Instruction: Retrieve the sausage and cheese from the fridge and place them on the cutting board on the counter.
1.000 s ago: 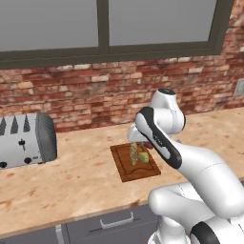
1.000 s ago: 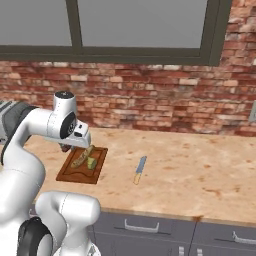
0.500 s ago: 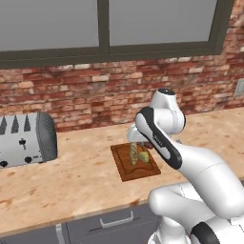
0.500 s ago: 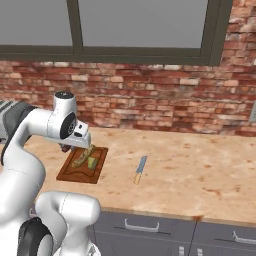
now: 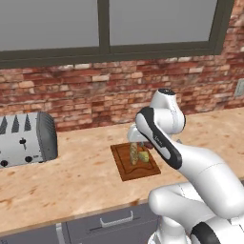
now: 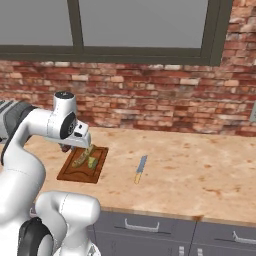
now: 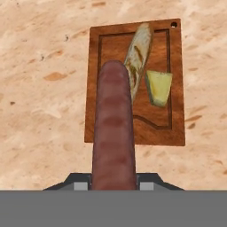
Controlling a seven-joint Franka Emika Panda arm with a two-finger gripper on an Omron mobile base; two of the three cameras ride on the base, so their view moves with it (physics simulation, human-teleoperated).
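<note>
My gripper (image 7: 113, 182) is shut on the sausage (image 7: 113, 133), a reddish-brown cylinder that sticks out from the fingers above the near-left part of the cutting board (image 7: 111, 48). The cheese (image 7: 158, 88), a pale yellow wedge, lies on the board's right side beside a long bread roll (image 7: 137, 53). From the base views, the hand (image 6: 70, 142) hovers over the board (image 6: 75, 172) on the tan counter (image 6: 190, 175), with the board (image 5: 125, 167) partly behind the arm. The fridge is out of view.
A silver toaster (image 5: 26, 138) stands on the counter (image 5: 71, 181) to the left of the board. A knife (image 6: 140, 169) lies on the counter to the board's right. A brick wall runs behind, and dark drawers sit below the front edge.
</note>
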